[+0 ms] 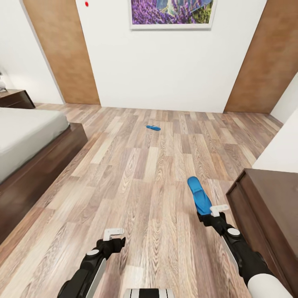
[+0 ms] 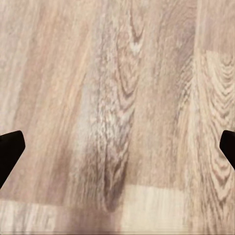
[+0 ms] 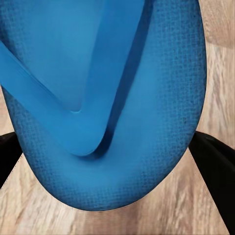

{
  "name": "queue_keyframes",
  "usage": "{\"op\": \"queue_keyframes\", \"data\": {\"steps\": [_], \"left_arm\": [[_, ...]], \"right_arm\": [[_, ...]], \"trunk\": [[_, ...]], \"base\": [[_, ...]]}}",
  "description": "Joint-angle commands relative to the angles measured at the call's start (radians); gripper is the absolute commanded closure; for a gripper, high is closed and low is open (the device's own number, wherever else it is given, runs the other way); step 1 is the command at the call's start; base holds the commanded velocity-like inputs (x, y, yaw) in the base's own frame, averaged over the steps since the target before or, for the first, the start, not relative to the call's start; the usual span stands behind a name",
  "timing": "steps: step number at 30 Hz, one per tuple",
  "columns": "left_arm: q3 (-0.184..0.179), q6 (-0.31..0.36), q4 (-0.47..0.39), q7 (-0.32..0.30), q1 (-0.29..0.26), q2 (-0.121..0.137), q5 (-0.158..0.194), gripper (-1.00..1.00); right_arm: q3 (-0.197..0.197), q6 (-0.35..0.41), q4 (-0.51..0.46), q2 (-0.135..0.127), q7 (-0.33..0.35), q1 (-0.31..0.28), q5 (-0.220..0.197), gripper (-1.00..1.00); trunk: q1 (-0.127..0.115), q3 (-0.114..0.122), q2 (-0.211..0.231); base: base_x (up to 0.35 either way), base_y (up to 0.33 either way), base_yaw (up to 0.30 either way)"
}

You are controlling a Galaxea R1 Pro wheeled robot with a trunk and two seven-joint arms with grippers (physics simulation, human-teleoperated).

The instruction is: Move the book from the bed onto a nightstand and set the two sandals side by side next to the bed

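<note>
Near first: left gripper (image 1: pixel 114 234) hangs low over bare floor (image 1: pixel 145 174), fingers spread wide w/ nothing between them; in the left wrist view the dark fingertips (image 2: pixel 10 152) sit at either edge w/ just wood planks between. Right gripper (image 1: pixel 218 210) is clamped on the near end of a blue sandal (image 1: pixel 198 195), which sticks out ahead & away from the robot, lifted off the floor by the look of it. Right wrist view has the sandal (image 3: pixel 105 103) pinched between both fingers (image 3: pixel 215 166), Y-strap & textured footbed facing the cam.

Handling, my read: foam flip-flop, v. light, a bit flexible, so an end grip lets the free end droop or swing; grippy texture, not slippery, not fragile. Sole edges are the sound place to hold, the strap would just fold.

Dark low cabinet (image 1: pixel 269 207) close on the right. Bed (image 1: pixel 37 165) on the left, pale mattress, dark frame. Mid-floor, further off: second sandal (image 1: pixel 153 128) lying flat, well apart from the bed. Far left, nightstand (image 1: pixel 15 99) corner beyond the bed. Far wall: lavender picture (image 1: pixel 171 12). Book not spotted
</note>
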Motion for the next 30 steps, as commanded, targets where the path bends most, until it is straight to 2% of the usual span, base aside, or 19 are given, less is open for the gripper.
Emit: {"op": "queue_keyframes", "data": {"steps": [1, 6, 9, 11, 12, 14, 19, 25, 30], "left_arm": [[-0.003, 0.0, 0.01, 0.009, 0.0, -0.001, 0.009, -1.0], [0.008, -0.043, 0.031, 0.01, 0.002, -0.002, 0.015, -1.0], [0.02, -0.083, 0.084, 0.011, 0.015, 0.003, 0.019, -1.0], [0.046, -0.143, 0.166, 0.01, 0.023, 0.011, 0.022, -1.0], [0.086, -0.229, 0.259, 0.006, 0.027, 0.016, 0.023, -1.0], [0.127, -0.314, 0.369, 0.003, 0.029, 0.015, 0.021, -1.0], [0.129, -0.34, 0.389, 0.0, 0.03, 0.016, 0.016, -1.0], [0.129, -0.346, 0.401, 0.01, 0.03, 0.019, 0.013, -1.0], [0.128, -0.391, 0.412, 0.013, 0.03, 0.019, 0.013, -1.0]], "right_arm": [[-0.004, 0.006, -0.001, 0.001, 0.008, 0.0, 0.011, 1.0], [-0.003, 0.006, -0.001, 0.001, 0.008, 0.0, 0.011, 1.0], [-0.003, 0.007, -0.001, 0.001, 0.009, 0.0, 0.011, 1.0], [-0.003, 0.007, -0.001, 0.001, 0.009, 0.0, 0.011, 1.0], [-0.003, 0.007, -0.001, 0.001, 0.01, 0.0, 0.011, 1.0], [-0.003, 0.008, -0.001, 0.001, 0.01, 0.001, 0.01, 1.0], [-0.002, 0.007, 0.0, 0.002, 0.011, 0.001, 0.011, 1.0], [-0.003, 0.006, 0.001, 0.025, 0.009, 0.002, 0.012, 1.0], [-0.003, 0.005, 0.001, 0.034, 0.008, 0.004, 0.014, 1.0]], "trunk": [[-0.001, 0.003, 0.0], [-0.003, 0.023, 0.001], [-0.004, 0.034, 0.002], [-0.005, 0.042, 0.002], [-0.006, 0.046, 0.003], [-0.006, 0.05, 0.003], [-0.006, 0.05, 0.003], [-0.006, 0.05, 0.003], [-0.006, 0.05, 0.003]], "base": [[0.0, 0.0, -0.002], [0.0, 0.0, 0.0], [0.0, 0.0, 0.0], [0.0, 0.0, 0.0], [0.0, 0.0, 0.0], [0.0, 0.0, 0.0], [0.059, 0.0, 0.0], [0.302, 0.0, 0.0], [0.33, 0.0, 0.0]]}}
